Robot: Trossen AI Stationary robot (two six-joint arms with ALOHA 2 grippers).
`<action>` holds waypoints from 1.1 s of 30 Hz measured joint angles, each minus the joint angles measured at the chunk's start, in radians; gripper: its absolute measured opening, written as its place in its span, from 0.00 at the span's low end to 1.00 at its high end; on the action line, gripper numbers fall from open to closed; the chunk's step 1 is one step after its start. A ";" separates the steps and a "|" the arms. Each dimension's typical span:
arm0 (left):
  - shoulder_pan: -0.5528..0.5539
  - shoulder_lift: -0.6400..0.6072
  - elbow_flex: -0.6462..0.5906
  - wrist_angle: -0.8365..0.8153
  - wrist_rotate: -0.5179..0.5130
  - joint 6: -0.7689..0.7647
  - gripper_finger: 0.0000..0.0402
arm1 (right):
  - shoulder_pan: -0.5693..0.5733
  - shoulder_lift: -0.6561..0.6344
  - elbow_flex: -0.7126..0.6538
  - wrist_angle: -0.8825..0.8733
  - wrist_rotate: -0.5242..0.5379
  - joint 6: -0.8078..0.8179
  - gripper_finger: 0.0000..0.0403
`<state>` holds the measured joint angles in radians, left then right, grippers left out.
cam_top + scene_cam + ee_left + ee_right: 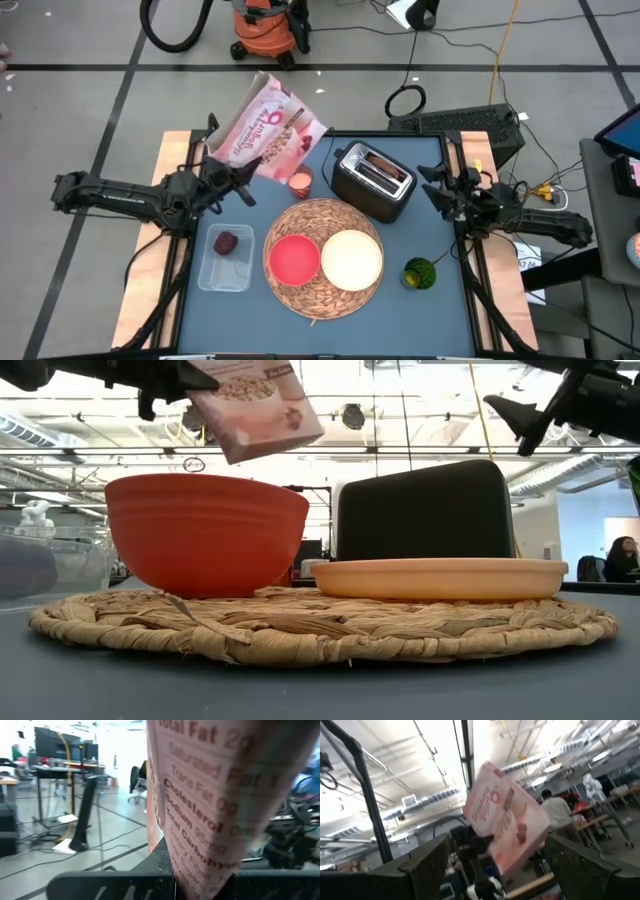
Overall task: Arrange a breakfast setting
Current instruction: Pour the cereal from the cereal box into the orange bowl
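Overhead and low: dark red fruit [227, 242] in tray [206, 273].

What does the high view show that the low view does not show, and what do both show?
Only the high view shows the toast slots of the toaster. Only the low view shows the ceiling and a seated person. Both show the straw mat, red bowl, cream plate, and the pink box held by the left gripper.
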<state>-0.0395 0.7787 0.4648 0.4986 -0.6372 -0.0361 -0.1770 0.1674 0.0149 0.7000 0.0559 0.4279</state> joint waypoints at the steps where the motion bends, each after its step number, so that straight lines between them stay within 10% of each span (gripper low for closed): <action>1: 0.000 0.005 0.000 0.005 0.009 -0.004 0.01 | 0.000 0.026 0.003 0.039 0.000 -0.002 0.78; 33: -0.002 0.272 0.000 0.494 0.246 -0.081 0.01 | 0.024 0.813 0.245 0.432 -0.008 -0.100 0.78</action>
<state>-0.0410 1.0503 0.4648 0.9926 -0.3908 -0.1174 -0.1529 0.9801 0.2603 1.1322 0.0475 0.3281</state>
